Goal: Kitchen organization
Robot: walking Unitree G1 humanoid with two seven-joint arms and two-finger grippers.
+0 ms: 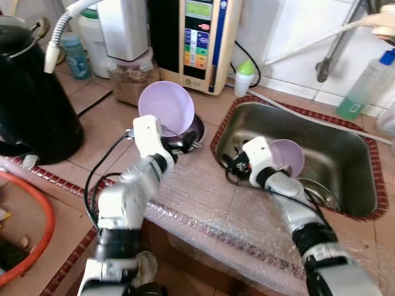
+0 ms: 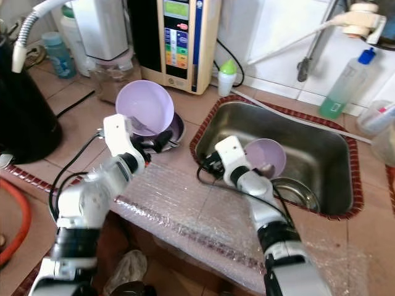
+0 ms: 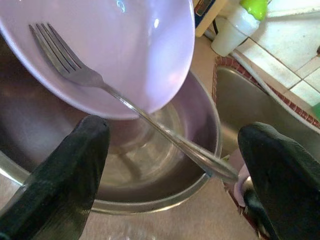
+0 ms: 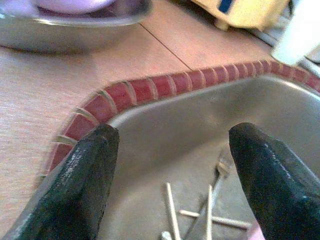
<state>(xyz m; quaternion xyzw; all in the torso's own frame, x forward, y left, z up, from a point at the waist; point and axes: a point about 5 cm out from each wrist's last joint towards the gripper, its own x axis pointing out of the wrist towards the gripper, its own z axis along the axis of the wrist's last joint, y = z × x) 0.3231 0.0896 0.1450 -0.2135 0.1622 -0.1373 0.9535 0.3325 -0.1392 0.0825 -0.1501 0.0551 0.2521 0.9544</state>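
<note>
Fork in lilac bowl — left tool wide open, empty.

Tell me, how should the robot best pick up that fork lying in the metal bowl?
Probably by the handle end. The fork leans tines-up inside the tilted purple bowl, and its handle crosses the steel bowl's rim, sticking out free. The open left tool already straddles it, so closing across the thin handle from this near side seems easiest.

No legible text, brand, number or sign found. The upright appliance beyond the left end effector carries a green display and coloured button panel; its markings are too small and blurred to read.
</note>
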